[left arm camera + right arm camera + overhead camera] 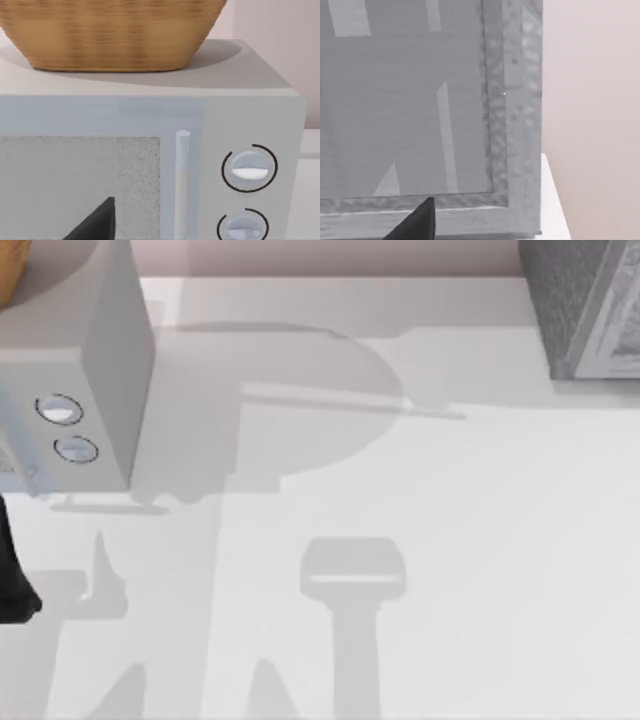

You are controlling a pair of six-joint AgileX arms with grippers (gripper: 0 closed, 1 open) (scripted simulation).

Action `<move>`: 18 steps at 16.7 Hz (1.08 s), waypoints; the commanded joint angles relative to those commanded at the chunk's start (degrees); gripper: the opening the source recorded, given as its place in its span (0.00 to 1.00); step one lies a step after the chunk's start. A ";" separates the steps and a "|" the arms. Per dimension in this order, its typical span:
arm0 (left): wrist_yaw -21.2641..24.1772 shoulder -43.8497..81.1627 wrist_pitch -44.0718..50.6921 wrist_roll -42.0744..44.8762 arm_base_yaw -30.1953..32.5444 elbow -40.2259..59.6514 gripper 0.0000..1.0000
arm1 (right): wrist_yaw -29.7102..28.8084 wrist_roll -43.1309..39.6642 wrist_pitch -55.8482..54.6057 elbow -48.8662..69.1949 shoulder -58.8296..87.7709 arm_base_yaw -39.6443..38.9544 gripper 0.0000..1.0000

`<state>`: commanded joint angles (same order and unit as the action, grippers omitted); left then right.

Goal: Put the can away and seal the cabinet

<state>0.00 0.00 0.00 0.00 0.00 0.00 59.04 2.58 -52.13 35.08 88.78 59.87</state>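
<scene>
The can is out of view. The cabinet [590, 310] is a grey speckled box at the table's far right corner. In the right wrist view its flat grey front [410, 100] and speckled frame stand close ahead, and a dark part of my right gripper [415, 222] points at its lower edge. My left arm [12, 575] shows as a dark shape at the left edge of the table. In the left wrist view a dark part of my left gripper [95, 225] points at a microwave door [75, 180].
A pale grey microwave [100, 370] with two round knobs [248, 168] stands at the far left. A woven basket [110, 30] sits on top of it. The white table [450, 540] carries only arm shadows across its middle and right.
</scene>
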 joint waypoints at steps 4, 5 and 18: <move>0.00 0.00 0.00 0.00 0.00 0.00 1.00 | -0.24 -0.08 11.18 10.33 -2.09 0.01 1.00; 0.00 0.00 0.00 0.00 0.00 0.00 1.00 | -0.29 -0.11 13.89 12.64 -2.51 0.13 1.00; 0.00 0.00 0.00 0.00 0.00 0.00 1.00 | 0.01 -1.38 47.28 43.85 -7.99 1.07 1.00</move>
<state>0.00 0.00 0.00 0.00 0.00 0.00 59.05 1.20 -4.85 78.93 80.79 60.93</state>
